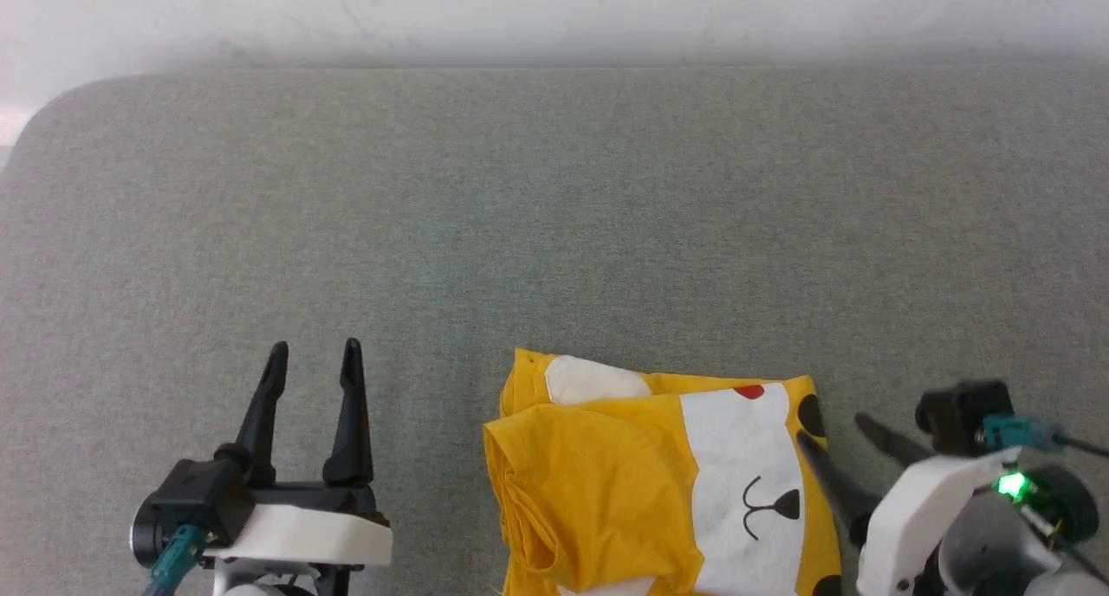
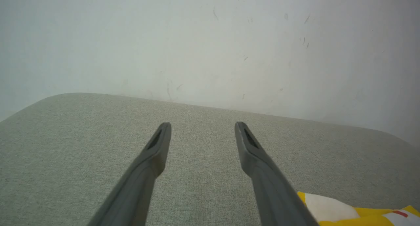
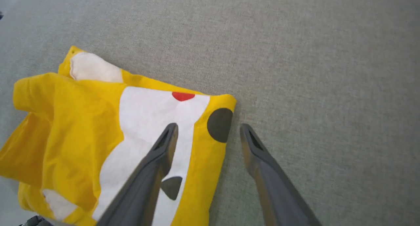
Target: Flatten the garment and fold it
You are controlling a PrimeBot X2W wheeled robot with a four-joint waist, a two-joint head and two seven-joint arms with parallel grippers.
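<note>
Garment lies bunched and half-folded at the near edge of the grey fabric surface, right of middle. My right gripper is spread and empty, straddling its right edge, one finger over the print, one over bare surface. Left gripper also spread, well apart to its left. Right arm is nearer.
</note>
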